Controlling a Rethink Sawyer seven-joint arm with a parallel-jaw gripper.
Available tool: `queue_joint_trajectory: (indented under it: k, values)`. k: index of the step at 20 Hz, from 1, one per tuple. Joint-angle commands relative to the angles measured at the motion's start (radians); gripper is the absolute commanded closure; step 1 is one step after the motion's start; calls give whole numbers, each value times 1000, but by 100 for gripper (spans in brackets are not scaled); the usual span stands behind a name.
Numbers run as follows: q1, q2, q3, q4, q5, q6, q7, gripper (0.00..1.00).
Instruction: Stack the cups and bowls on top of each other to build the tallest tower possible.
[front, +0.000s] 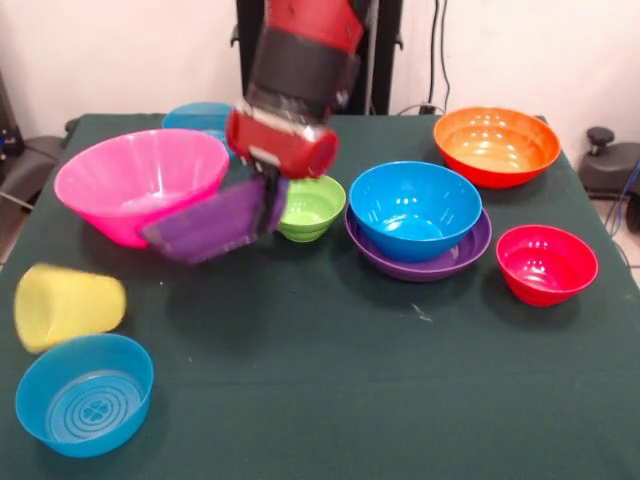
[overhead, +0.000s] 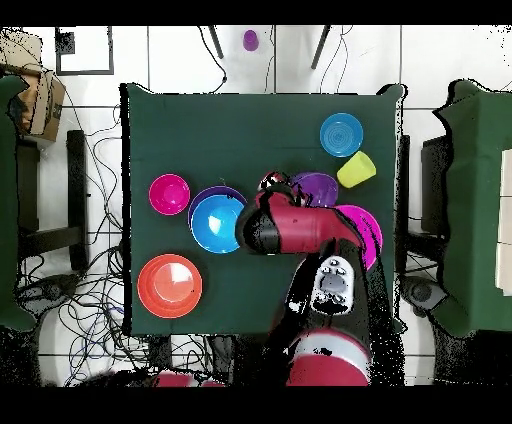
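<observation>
Fingers (front: 268, 205) clamp rim of purple bowl (front: 212, 222), lifted, tilted, blurred, at 4 o'clock of pink bowl (front: 140, 180). Judgement: level bowl first, centre over chosen base, lower slowly, release only once seated.

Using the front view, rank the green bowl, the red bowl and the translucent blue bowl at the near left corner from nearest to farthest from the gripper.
The gripper holds a tilted purple bowl.
1. Green bowl: right beside the gripper, on its picture-right.
2. Translucent blue bowl: lower left corner.
3. Red bowl: far right.
The last two are not far apart in rank; blue looks somewhat closer.
</observation>
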Motion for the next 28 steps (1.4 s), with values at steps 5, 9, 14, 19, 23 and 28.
queue_joint_trajectory:
  k: [5, 9, 14, 19, 23, 28]
  values:
    - [-85, -301, 241, 118, -86, 310, -272, 100]
    - [-153, -357, 339, 140, -96, 352, -360, 100]
    - [-213, -411, 467, 178, -93, 391, -430, 100]
    - [-219, -435, 530, 188, -65, 442, -416, 100]
    - [-187, -439, 564, 177, 2, 424, -297, 100]
    - [-71, -408, 487, 108, 10, 377, -109, 100]
